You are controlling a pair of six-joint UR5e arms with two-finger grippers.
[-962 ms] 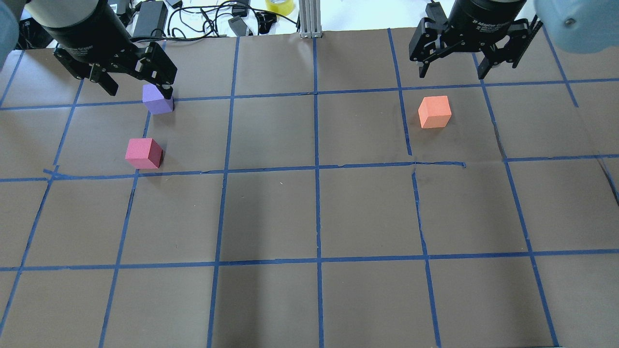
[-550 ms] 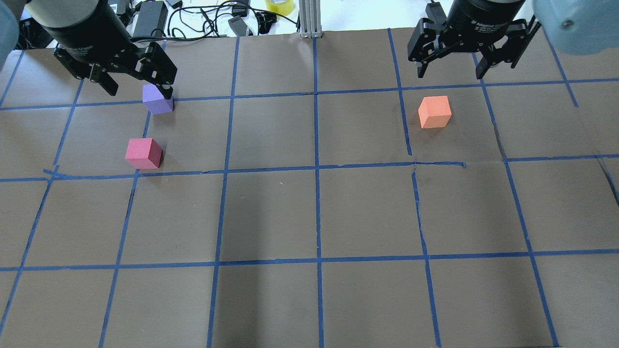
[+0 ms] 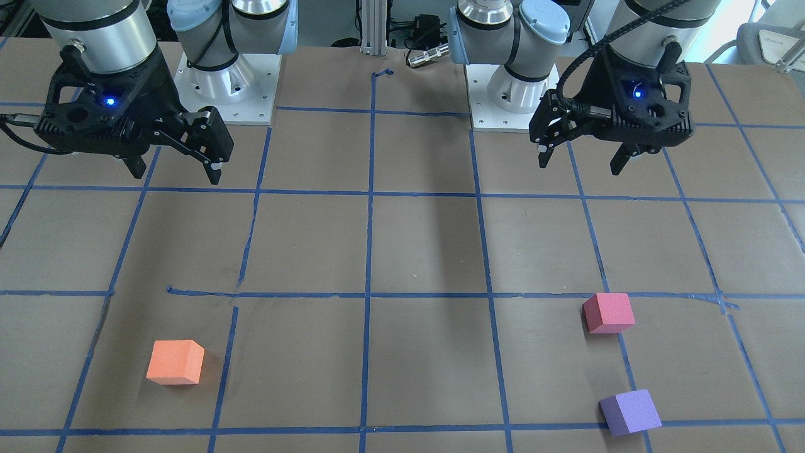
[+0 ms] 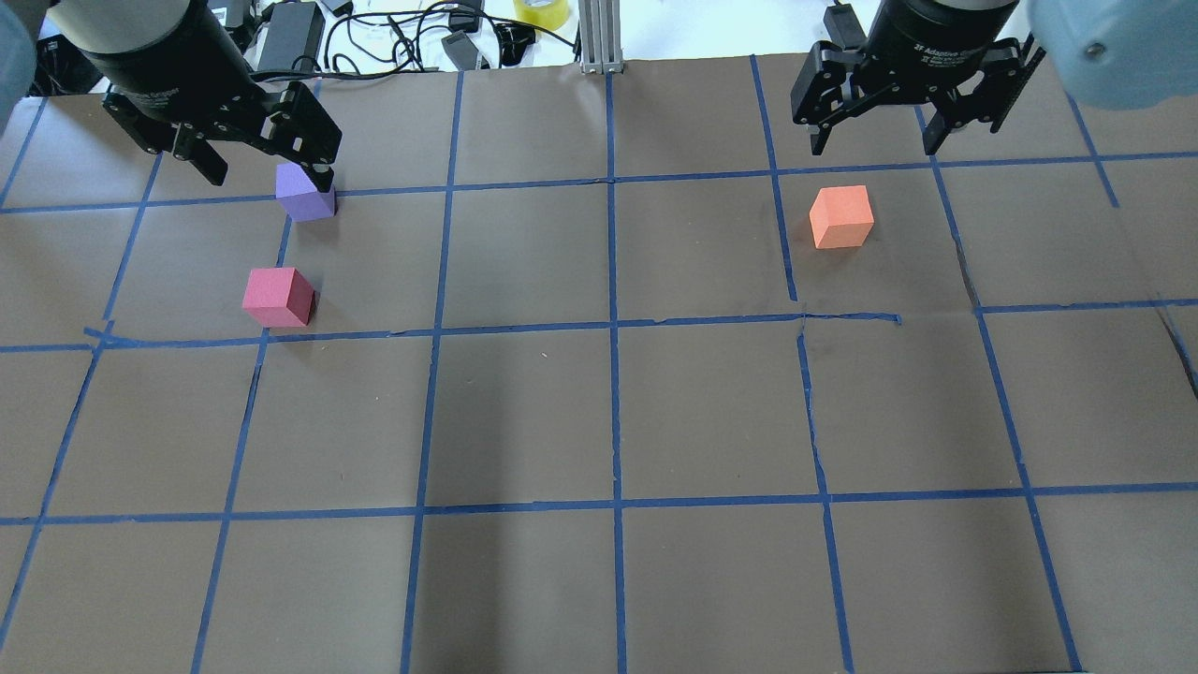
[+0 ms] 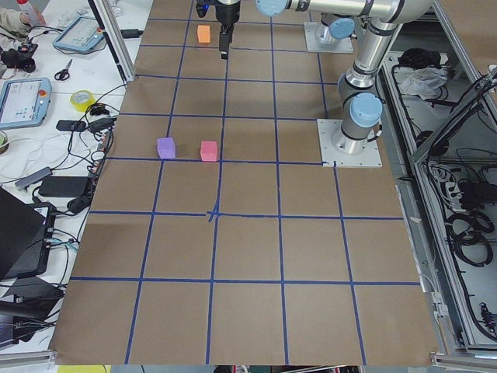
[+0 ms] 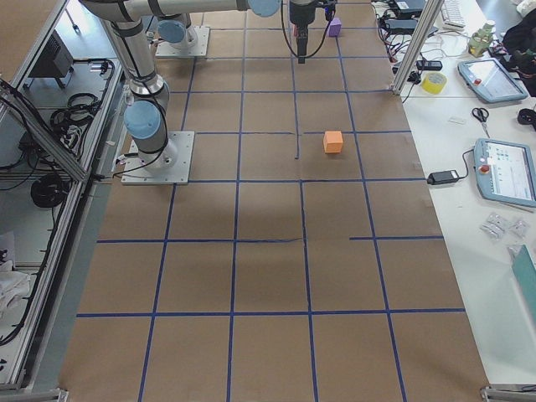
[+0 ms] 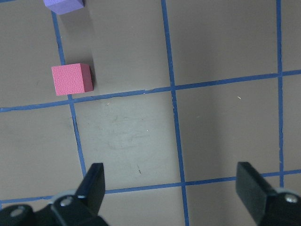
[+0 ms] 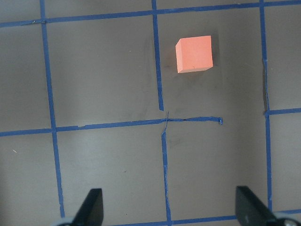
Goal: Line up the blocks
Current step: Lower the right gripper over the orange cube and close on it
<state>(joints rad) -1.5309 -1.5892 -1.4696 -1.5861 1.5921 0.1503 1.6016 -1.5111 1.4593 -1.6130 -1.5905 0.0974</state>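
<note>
Three foam blocks lie apart on the brown table. The orange block [image 4: 841, 216] [image 3: 175, 362] [image 8: 194, 54] is on the right side. The pinkish-red block [image 4: 277, 297] [image 3: 608, 313] [image 7: 72, 79] and the purple block [image 4: 304, 195] [image 3: 629, 412] [image 7: 63, 4] are on the left side, the purple one farther from the robot. My left gripper [image 4: 270, 173] [image 3: 580, 165] [image 7: 171, 188] is open, empty and raised above the table on the robot's side of those two blocks. My right gripper [image 4: 875, 145] [image 3: 176, 173] [image 8: 170, 207] is open, empty and raised on the robot's side of the orange block.
Blue tape lines [image 4: 613, 328] divide the brown table cover into squares. Beyond the far edge lie cables, a power brick [image 4: 290, 37], a yellow tape roll [image 4: 541, 9] and an aluminium post [image 4: 599, 37]. The two arm bases [image 3: 226, 82] [image 3: 509, 94] stand on the robot's side.
</note>
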